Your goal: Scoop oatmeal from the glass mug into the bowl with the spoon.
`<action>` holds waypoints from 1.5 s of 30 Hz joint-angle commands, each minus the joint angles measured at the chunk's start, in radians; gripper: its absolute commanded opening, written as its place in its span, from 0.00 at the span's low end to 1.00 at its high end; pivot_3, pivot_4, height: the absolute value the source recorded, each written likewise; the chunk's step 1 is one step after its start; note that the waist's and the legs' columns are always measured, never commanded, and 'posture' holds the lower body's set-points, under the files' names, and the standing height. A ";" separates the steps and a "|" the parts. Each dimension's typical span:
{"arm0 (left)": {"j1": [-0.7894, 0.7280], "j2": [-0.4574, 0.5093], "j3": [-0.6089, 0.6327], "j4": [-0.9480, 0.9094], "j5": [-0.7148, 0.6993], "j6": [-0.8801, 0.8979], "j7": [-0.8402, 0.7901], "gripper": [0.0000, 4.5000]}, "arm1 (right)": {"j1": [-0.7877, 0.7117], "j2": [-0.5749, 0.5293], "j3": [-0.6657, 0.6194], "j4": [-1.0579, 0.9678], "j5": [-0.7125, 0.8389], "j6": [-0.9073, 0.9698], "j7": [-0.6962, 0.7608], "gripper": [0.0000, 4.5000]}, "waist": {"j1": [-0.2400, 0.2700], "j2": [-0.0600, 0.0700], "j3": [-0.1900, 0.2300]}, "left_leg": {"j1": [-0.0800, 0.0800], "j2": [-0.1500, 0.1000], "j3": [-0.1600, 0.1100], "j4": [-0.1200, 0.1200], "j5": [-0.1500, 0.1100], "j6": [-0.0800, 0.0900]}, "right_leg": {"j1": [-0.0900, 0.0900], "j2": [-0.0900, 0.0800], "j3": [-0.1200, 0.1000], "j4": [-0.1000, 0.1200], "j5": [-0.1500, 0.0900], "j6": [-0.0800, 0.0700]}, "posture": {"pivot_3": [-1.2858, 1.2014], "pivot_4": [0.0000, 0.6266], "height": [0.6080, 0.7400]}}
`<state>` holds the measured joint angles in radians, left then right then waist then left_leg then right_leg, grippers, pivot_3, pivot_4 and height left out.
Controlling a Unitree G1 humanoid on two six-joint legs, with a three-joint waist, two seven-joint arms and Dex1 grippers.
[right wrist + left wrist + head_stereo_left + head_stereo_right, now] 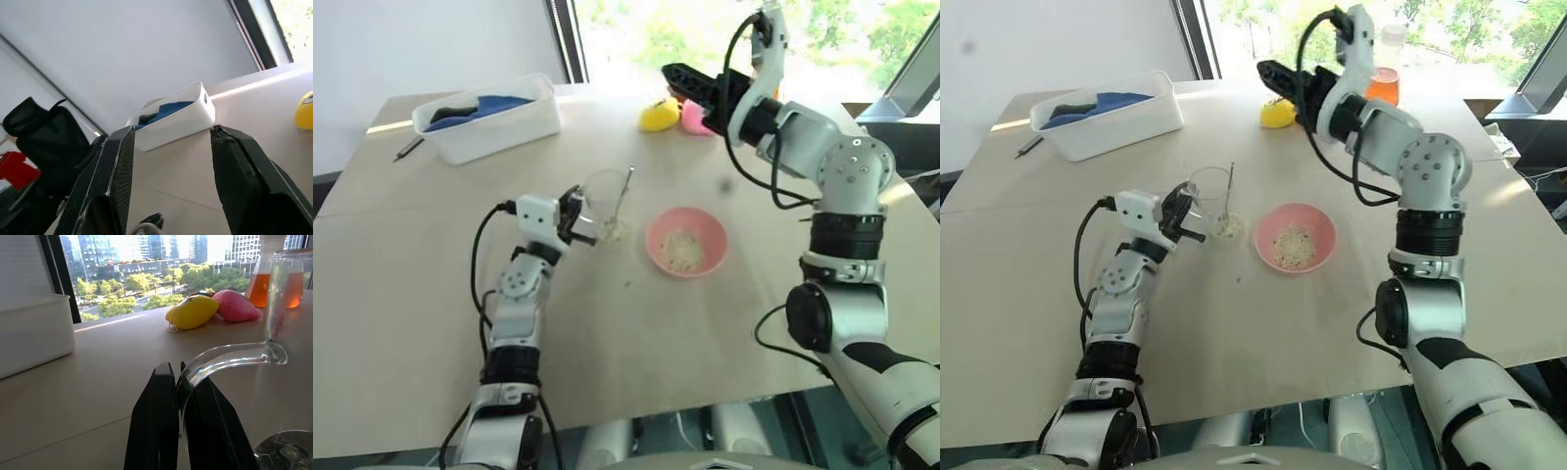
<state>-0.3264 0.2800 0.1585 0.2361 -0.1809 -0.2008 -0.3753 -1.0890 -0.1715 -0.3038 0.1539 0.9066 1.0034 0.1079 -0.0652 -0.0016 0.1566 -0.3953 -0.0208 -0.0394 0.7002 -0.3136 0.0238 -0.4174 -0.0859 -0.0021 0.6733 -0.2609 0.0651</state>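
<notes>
The glass mug (604, 199) stands on the table just left of the pink bowl (686, 242). Pale oatmeal (616, 232) lies at the mug's bottom, and a small heap of oatmeal (682, 251) lies in the bowl. The spoon (625, 193) stands in the mug, its thin handle leaning over the far rim. My left gripper (578, 219) is shut on the mug's clear handle (222, 359), which runs between its black fingers (156, 416). My right gripper (677, 78) hangs high over the table's far side, open and holding nothing, well apart from the spoon.
A white tub (489, 116) holding blue cloth sits at the far left, with a dark pen (408, 148) beside it. A yellow toy (659, 116) and a pink toy (693, 119) lie at the far edge under my right gripper. A flask of orange liquid (1383, 83) stands to the right of them.
</notes>
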 commanded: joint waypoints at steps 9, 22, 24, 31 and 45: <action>0.047 0.008 0.020 -0.079 0.009 0.007 0.053 0.56 | 0.063 0.003 -0.012 -0.087 0.004 0.005 -0.041 0.55 | 0.001 0.000 0.000 | 0.002 0.000 0.002 0.000 0.000 0.000 | 0.000 0.000 0.002 0.000 0.000 0.000 | 0.52 0.24 1.00; 0.183 0.059 0.015 -0.263 -0.007 0.084 0.017 0.60 | 0.158 -0.151 0.077 -0.131 -0.083 -0.016 0.108 0.55 | 0.011 0.000 0.000 | 0.001 0.000 0.001 0.000 0.000 0.000 | 0.000 0.000 0.002 -0.003 0.000 0.000 | 0.52 0.24 1.00; 0.225 0.080 0.022 -0.327 -0.018 0.118 0.004 0.60 | 0.224 -0.231 0.126 -0.146 -0.139 -0.077 0.218 0.55 | 0.023 0.000 0.000 | 0.001 0.001 0.002 0.000 0.000 0.001 | 0.000 0.000 0.002 -0.004 0.000 0.000 | 0.52 0.24 1.00; 0.461 0.155 0.061 -0.628 -0.088 0.243 -0.060 0.60 | 0.600 -0.401 0.128 -0.281 -0.198 -0.250 0.517 0.55 | 0.029 0.000 0.000 | 0.000 0.006 0.001 -0.001 -0.001 0.002 | 0.002 0.001 0.001 -0.009 0.000 0.000 | 0.52 0.24 1.00; 0.927 0.080 0.034 -0.820 -0.181 0.263 -0.134 1.00 | 1.108 -0.505 0.064 -0.202 -0.316 -0.728 1.008 0.98 | 0.052 0.001 0.002 | 0.017 0.007 0.005 -0.004 -0.006 0.010 | 0.017 0.001 0.004 -0.013 0.001 0.002 | 0.52 0.24 1.00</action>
<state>0.5808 0.3489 0.1954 -0.5406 -0.3456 0.0650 -0.4872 0.0060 -0.6694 -0.2278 -0.0311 0.5982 0.3300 1.0684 -0.0135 -0.0010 0.1581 -0.3774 -0.0136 -0.0344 0.6963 -0.3199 0.0339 -0.3984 -0.0853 0.0009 0.6597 -0.2602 0.0667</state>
